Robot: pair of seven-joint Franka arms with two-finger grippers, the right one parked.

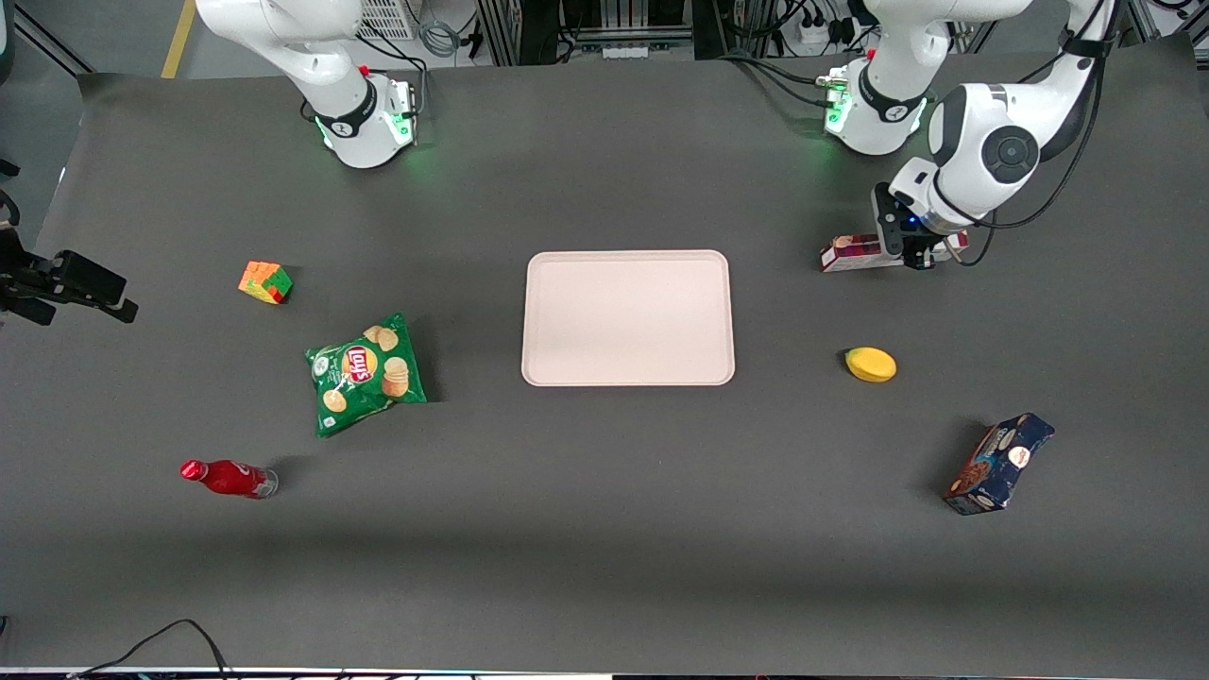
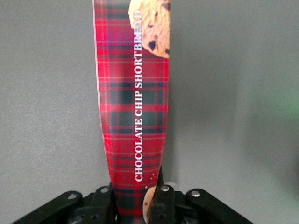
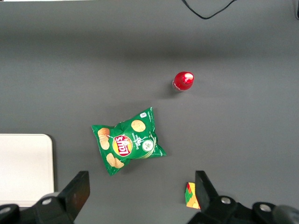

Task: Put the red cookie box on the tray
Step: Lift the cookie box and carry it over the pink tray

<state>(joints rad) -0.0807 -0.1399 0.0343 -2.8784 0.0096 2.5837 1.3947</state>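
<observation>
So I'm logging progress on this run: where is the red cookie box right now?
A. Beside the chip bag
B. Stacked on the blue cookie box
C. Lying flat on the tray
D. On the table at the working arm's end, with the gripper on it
D: the red cookie box lies on the table, the gripper closed around it; the tray holds nothing.

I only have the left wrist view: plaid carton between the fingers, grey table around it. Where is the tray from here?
Observer: The tray sits mid-table, toward the parked arm's end from the gripper, which is at the red cookie box.
Operator: Anything on the tray?
Observer: Its surface shows nothing on it.
Operator: What lies near the box?
Observer: A yellow fruit lies nearer the front camera than the box, apart from it.
Operator: Are the fingers on the box?
Observer: In your view the fingers are closed against the carton's sides.
</observation>
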